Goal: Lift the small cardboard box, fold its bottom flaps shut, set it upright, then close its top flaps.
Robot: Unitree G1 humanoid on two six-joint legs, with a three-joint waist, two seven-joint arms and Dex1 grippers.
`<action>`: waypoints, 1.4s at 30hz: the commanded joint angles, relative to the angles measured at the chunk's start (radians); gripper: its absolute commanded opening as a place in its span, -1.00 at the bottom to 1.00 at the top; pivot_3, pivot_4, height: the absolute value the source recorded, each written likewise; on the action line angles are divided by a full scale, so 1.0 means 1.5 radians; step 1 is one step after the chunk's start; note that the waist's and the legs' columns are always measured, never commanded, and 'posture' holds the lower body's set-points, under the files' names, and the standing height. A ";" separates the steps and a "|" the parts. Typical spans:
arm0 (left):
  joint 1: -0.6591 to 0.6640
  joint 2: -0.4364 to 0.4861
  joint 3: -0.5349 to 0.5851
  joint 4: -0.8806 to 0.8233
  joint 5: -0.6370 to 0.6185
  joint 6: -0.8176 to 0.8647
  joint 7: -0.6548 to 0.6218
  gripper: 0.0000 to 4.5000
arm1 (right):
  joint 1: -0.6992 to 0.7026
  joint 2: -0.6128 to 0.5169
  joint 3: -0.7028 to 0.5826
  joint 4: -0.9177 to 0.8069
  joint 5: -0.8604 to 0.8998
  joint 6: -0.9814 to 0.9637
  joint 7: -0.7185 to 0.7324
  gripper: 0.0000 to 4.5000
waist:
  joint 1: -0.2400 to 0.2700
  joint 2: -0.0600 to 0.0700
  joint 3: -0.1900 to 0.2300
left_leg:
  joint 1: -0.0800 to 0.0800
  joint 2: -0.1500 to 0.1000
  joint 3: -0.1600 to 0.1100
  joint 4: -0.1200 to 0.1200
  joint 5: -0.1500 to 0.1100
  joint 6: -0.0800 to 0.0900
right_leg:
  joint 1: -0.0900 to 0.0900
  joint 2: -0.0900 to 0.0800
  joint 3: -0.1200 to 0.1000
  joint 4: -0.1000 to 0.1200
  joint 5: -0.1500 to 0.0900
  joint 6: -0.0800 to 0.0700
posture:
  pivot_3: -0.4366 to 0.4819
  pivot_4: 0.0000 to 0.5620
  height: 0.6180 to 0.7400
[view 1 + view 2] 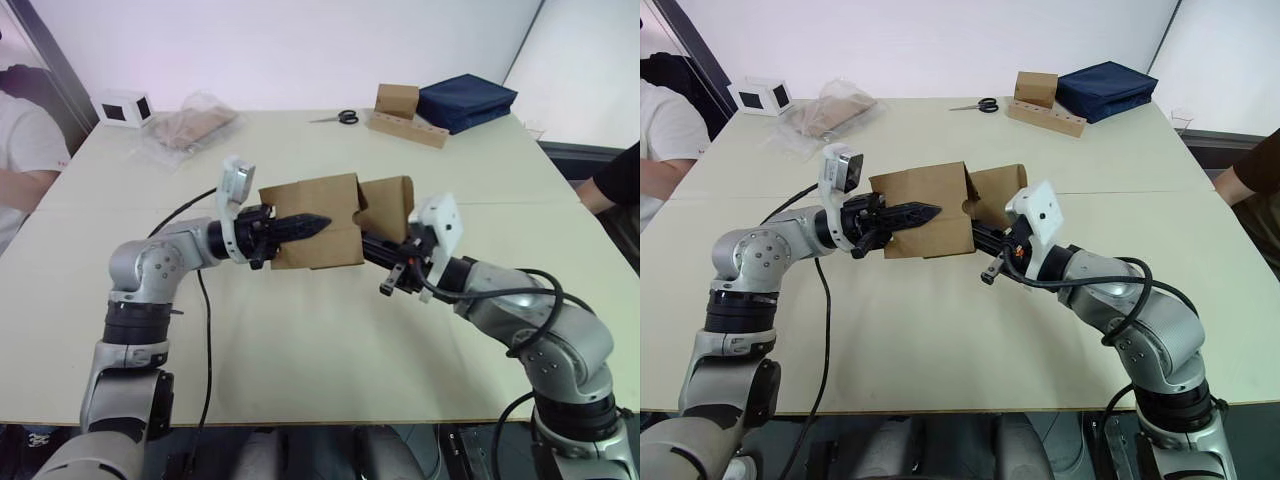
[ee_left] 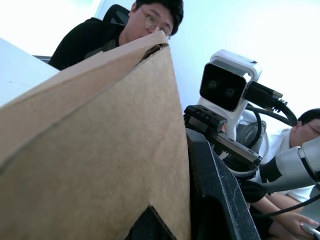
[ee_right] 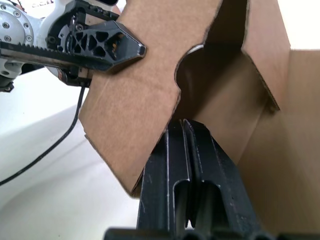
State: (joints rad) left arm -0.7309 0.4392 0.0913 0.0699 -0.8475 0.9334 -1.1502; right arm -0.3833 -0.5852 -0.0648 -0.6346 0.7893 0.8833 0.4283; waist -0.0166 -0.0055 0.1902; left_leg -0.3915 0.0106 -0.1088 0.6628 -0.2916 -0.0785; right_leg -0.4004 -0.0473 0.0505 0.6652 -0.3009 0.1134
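At frame centre, the small cardboard box (image 1: 318,222) hung above the table (image 1: 300,330); the left claw (image 1: 318,223) clenched on a flap; the right claw (image 3: 184,131), clenched, lay inside. With only the left claw gripping cardboard, the box would probably slip or rotate.

small cardboard box (image 1: 318,222): matt brown corrugated card, unprinted, fluting exposed at the cut edges, raw fibrous face against the fingers. Left gripper (image 1: 300,224) fingers: black plastic, slight sheen, openwork ribbing. Right gripper (image 3: 184,131) fingers: same black plastic, fine scuffs, pressed together under the card. Table (image 1: 330,340): smooth matt cream laminate.
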 commanded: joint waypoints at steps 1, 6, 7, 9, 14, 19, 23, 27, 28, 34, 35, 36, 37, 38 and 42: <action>-0.015 0.026 0.021 -0.019 -0.028 0.019 -0.006 -0.98 | 0.012 -0.058 -0.142 -0.020 0.103 0.019 0.033 -1.00 | 0.000 0.000 0.000 | 0.000 0.000 0.000 0.000 0.000 0.000 | 0.000 0.000 0.000 0.000 0.000 0.000 | -0.05 -0.47 1.00; -0.017 0.053 0.036 -0.037 -0.070 0.063 -0.006 -0.98 | 0.062 -0.112 -0.283 0.038 0.290 0.055 0.081 -1.00 | -0.001 0.000 0.000 | 0.000 0.000 0.000 0.000 0.000 0.000 | 0.000 0.000 0.000 0.000 0.000 0.000 | -0.05 -0.47 1.00; -0.021 0.056 0.042 -0.041 -0.082 0.074 -0.001 -0.98 | 0.071 -0.117 -0.305 0.063 0.328 0.063 0.082 -1.00 | -0.001 0.000 0.000 | 0.000 0.000 0.000 0.000 0.000 0.000 | 0.000 0.000 0.000 0.000 0.000 0.000 | -0.05 -0.47 1.00; -0.028 0.062 0.052 -0.049 -0.107 0.096 0.006 -1.00 | 0.082 -0.126 -0.328 0.103 0.364 0.067 0.084 -0.69 | -0.001 0.000 0.000 | 0.000 0.000 0.000 0.000 0.000 0.000 | 0.001 0.000 0.000 0.000 0.000 0.000 | -0.05 -0.47 1.00; -0.034 0.072 0.052 -0.077 -0.153 0.137 0.008 -1.00 | 0.075 -0.136 -0.320 0.171 0.405 0.077 0.079 0.20 | -0.003 0.000 0.000 | 0.000 0.000 0.000 0.000 0.000 0.000 | 0.001 0.000 0.000 0.000 0.000 0.000 | -0.05 -0.47 1.00; -0.026 0.077 0.044 -0.094 -0.172 0.152 0.006 -1.00 | 0.060 -0.132 -0.295 0.199 0.437 0.085 0.082 0.74 | -0.002 0.000 0.000 | 0.000 0.000 0.000 0.000 0.000 0.000 | 0.001 0.000 0.000 0.000 0.000 0.000 | -0.05 -0.47 1.00; -0.022 0.075 0.047 -0.106 -0.194 0.168 0.016 -1.00 | 0.043 -0.113 -0.271 0.214 0.450 0.082 0.073 0.74 | -0.002 0.000 0.000 | 0.000 0.000 0.000 0.000 0.000 0.000 | 0.001 0.000 0.000 0.000 0.000 0.000 | -0.05 -0.47 1.00; -0.020 0.078 0.047 -0.113 -0.201 0.168 0.022 -1.00 | 0.042 -0.099 -0.253 0.215 0.459 0.079 0.069 0.74 | -0.002 0.000 0.000 | 0.000 0.000 0.000 0.000 0.000 0.000 | 0.001 0.000 0.000 0.000 0.000 0.000 | -0.05 -0.47 1.00; -0.020 0.077 0.046 -0.113 -0.201 0.168 0.025 -1.00 | 0.041 -0.095 -0.249 0.212 0.463 0.079 0.067 0.74 | -0.001 0.000 0.000 | 0.000 0.000 0.000 0.000 0.000 0.000 | 0.001 0.000 0.000 0.000 0.000 0.000 | -0.05 -0.47 1.00; -0.022 0.073 0.046 -0.109 -0.200 0.163 0.038 -1.00 | 0.038 -0.078 -0.229 0.190 0.500 0.075 0.043 0.74 | -0.002 0.000 0.000 | 0.000 0.000 0.000 0.000 0.000 0.000 | 0.000 0.000 0.000 0.000 0.000 0.000 | -0.05 -0.47 1.00; -0.022 0.072 0.045 -0.109 -0.198 0.161 0.039 -1.00 | 0.037 -0.077 -0.227 0.187 0.504 0.074 0.039 0.74 | -0.002 0.000 0.000 | 0.000 0.000 0.000 0.000 0.000 0.000 | 0.001 0.000 0.000 0.000 0.000 0.000 | -0.05 -0.47 1.00; -0.021 0.072 0.045 -0.106 -0.195 0.160 0.042 -1.00 | 0.035 -0.075 -0.225 0.180 0.515 0.071 0.032 0.74 | -0.002 0.000 0.000 | 0.000 0.000 0.000 0.000 0.000 0.000 | 0.000 0.000 0.000 0.000 0.000 0.000 | -0.05 -0.47 1.00; -0.021 0.072 0.045 -0.101 -0.191 0.158 0.045 -1.00 | 0.034 -0.073 -0.223 0.173 0.526 0.069 0.024 0.74 | -0.002 0.000 0.000 | 0.000 0.000 0.000 0.000 0.000 0.000 | 0.000 0.000 0.000 0.000 0.000 0.000 | -0.05 -0.47 1.00; -0.020 0.073 0.044 -0.096 -0.187 0.156 0.046 -1.00 | 0.033 -0.072 -0.223 0.166 0.538 0.065 0.016 0.74 | -0.002 0.000 0.000 | 0.000 0.000 0.000 0.000 0.000 0.000 | 0.000 0.000 0.000 0.000 0.000 0.000 | -0.05 -0.47 1.00; -0.015 0.077 0.039 -0.083 -0.174 0.145 0.043 -1.00 | 0.033 -0.079 -0.221 0.146 0.576 0.053 -0.015 0.74 | -0.002 0.000 0.000 | 0.000 0.000 0.000 0.000 0.000 0.000 | 0.000 0.000 0.000 0.000 0.000 0.000 | -0.05 -0.47 1.00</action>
State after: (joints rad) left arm -0.7511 0.5463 0.1386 -0.0517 -1.1082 1.1678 -1.0821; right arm -0.3228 -0.6945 -0.3839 -0.3805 1.5996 0.9859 0.4241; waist -0.0193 -0.0057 0.1905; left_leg -0.3910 0.0111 -0.1083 0.6627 -0.2920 -0.0778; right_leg -0.3997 -0.0468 0.0506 0.6648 -0.3009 0.1134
